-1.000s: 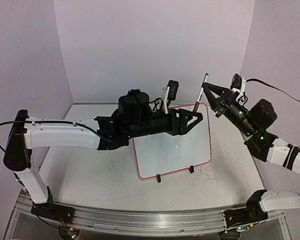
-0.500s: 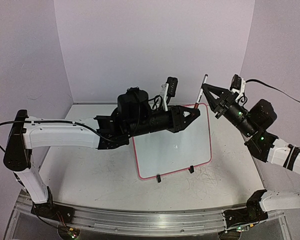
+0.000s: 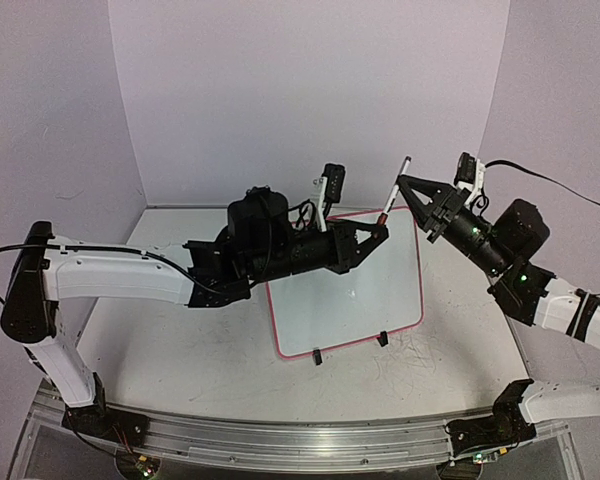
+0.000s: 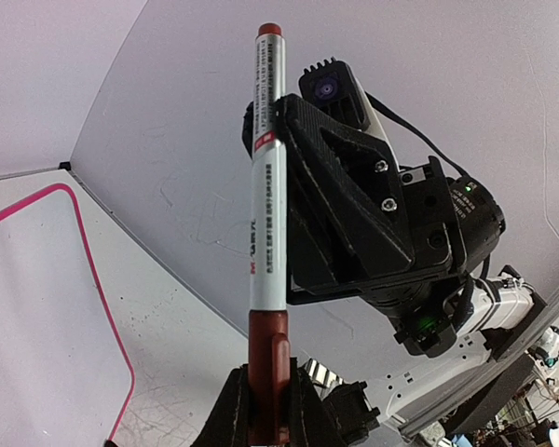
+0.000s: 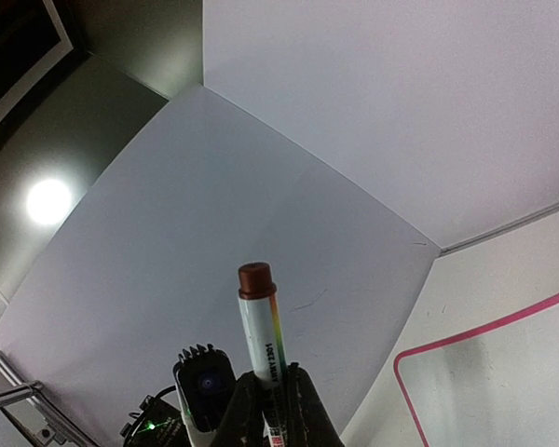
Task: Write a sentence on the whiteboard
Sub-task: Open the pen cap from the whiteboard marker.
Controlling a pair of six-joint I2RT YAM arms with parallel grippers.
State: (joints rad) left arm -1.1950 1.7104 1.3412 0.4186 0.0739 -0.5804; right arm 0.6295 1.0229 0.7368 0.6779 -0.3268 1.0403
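Whiteboard (image 3: 360, 300) lay flat on table (image 3: 180, 360), mid-scene, two black clip feet (image 3: 317, 356) on near edge. Above its far right corner, both arms met on one marker (image 3: 393, 198). Left gripper (image 3: 381, 231) clamped on lower, red-capped end. Right gripper (image 3: 401, 183) clamped on barrel higher up. Marker tilted, held above board, upper tip leaning toward far wall (image 3: 280, 100).

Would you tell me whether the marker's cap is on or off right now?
On: the dark red cap sits on the marker's white barrel, pinched by the left gripper, while the right gripper holds the barrel.
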